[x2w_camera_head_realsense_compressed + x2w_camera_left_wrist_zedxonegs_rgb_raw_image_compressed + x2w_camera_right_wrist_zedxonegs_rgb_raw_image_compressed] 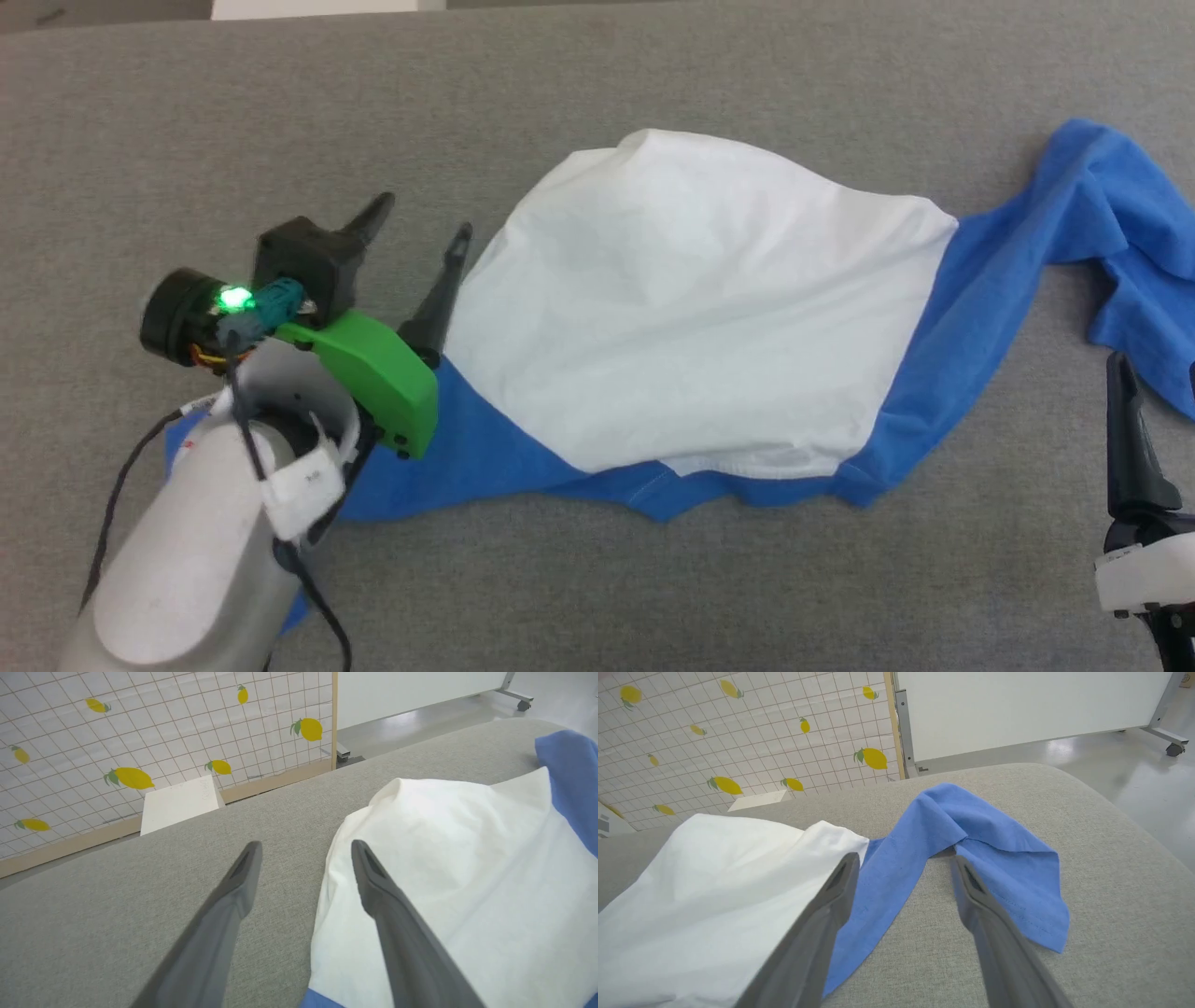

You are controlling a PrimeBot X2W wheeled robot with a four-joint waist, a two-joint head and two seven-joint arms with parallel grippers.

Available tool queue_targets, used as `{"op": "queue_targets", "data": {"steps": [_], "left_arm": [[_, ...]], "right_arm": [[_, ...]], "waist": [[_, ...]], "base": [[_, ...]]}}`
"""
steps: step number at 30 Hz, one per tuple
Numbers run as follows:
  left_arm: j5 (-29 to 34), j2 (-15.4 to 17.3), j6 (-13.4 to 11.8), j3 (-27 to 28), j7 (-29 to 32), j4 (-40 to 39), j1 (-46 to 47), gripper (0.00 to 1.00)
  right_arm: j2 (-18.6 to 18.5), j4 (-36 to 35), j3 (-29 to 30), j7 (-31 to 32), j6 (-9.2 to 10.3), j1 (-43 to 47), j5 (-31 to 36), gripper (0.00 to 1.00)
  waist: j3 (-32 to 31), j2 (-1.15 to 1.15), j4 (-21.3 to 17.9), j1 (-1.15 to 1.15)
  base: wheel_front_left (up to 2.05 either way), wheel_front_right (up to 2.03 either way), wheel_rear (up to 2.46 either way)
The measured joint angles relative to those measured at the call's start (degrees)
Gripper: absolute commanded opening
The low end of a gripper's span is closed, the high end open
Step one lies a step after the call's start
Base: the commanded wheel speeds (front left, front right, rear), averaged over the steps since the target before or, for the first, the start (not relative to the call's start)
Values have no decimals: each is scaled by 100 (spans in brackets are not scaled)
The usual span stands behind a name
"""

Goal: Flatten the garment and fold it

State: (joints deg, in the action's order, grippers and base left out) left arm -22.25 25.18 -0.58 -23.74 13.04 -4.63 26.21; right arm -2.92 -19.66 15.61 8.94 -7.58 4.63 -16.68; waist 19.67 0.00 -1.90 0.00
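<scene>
The garment point(691, 299) lies spread on the grey table, white body in the middle. One blue sleeve point(1111, 205) trails crumpled to the right, and the other blue sleeve point(485, 457) runs under my left arm. My left gripper point(417, 229) stands open at the body's left edge. In the left wrist view the left gripper point(304, 847) has one finger over the white cloth point(467, 858) and nothing held between its fingers. My right gripper point(1158, 373) is open at the lower right. In the right wrist view the right gripper point(903, 861) hovers above the blue sleeve point(971, 830), beside the white body point(714, 882).
The grey padded table point(280, 112) has bare cloth-free surface on the left and along the front. Beyond its far edge stand a lemon-patterned screen point(140, 742) and a white wheeled board point(1017, 709) on a shiny floor. The table's rounded right edge point(1134, 826) is close to the sleeve.
</scene>
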Motion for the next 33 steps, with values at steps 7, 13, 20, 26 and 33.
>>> {"op": "queue_targets", "data": {"steps": [7,13,20,26,33], "left_arm": [[58,-257,-65,-381,316,333,1,100],[182,-396,-64,-535,435,1180,191,100],[185,-594,113,-697,327,1849,623,100],[188,-749,315,-800,40,2293,928,0],[-437,-900,409,-378,89,1893,1328,0]], "right_arm": [[0,-147,-44,92,0,15,2,100],[0,-191,-9,152,0,19,25,100],[-1,-242,24,172,0,9,51,100],[0,-246,33,216,0,-1,60,100],[0,-282,86,223,0,-12,60,100]], "waist": [[147,0,43,0],[366,0,-20,0],[580,0,-42,0],[638,0,18,0],[697,0,104,0]], "base": [[0,0,0],[0,0,0],[0,0,0],[0,0,0],[0,0,0]]}}
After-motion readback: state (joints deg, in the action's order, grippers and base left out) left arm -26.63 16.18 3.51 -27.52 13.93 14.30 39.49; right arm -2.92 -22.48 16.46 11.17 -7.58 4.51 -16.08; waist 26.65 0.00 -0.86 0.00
